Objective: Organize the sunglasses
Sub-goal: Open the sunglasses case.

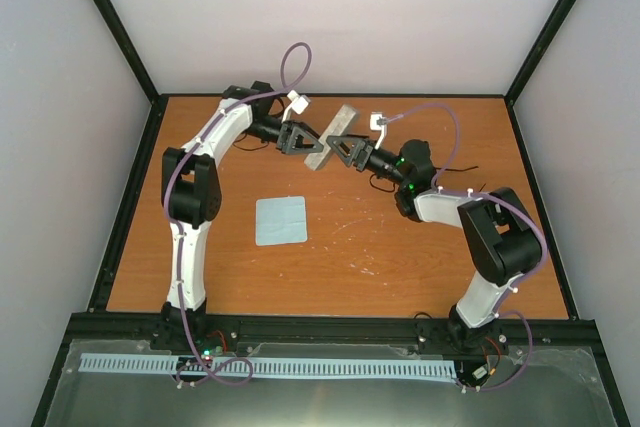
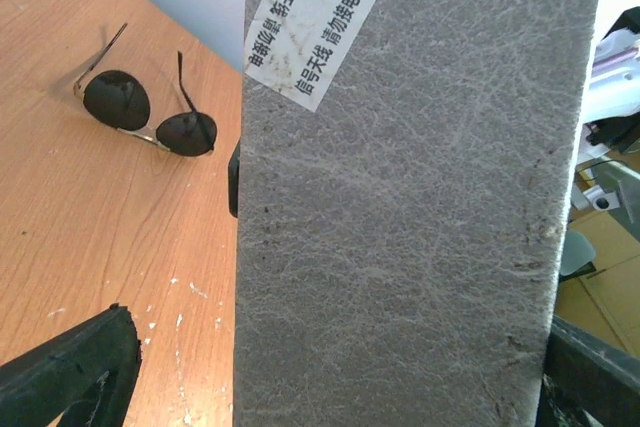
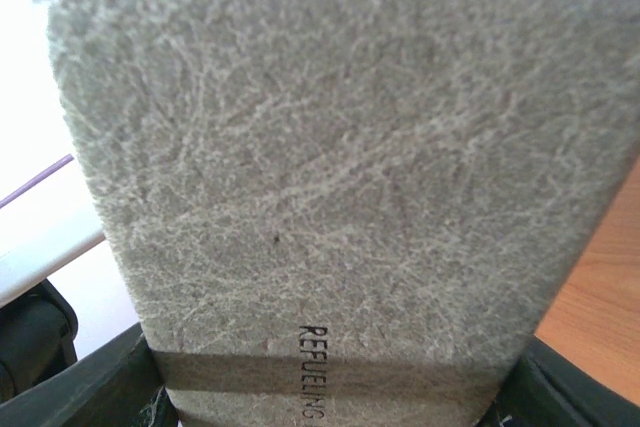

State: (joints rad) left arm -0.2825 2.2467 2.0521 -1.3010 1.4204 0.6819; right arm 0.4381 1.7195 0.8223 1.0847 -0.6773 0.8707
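The grey case (image 1: 332, 135) is closed and is held tilted in the air above the back middle of the table, between both grippers. My right gripper (image 1: 343, 146) is shut on it; in the right wrist view the case (image 3: 330, 177) fills the space between both fingers. My left gripper (image 1: 305, 139) is open, its jaws wide on either side of the case (image 2: 400, 207), with a gap at the left finger (image 2: 70, 372). The black sunglasses (image 2: 148, 112) lie unfolded on the table beside the case. They are hidden in the top view.
A pale blue square cloth (image 1: 281, 220) lies flat on the wooden table (image 1: 400, 247), left of centre. White walls and black frame posts enclose the back and sides of the table.
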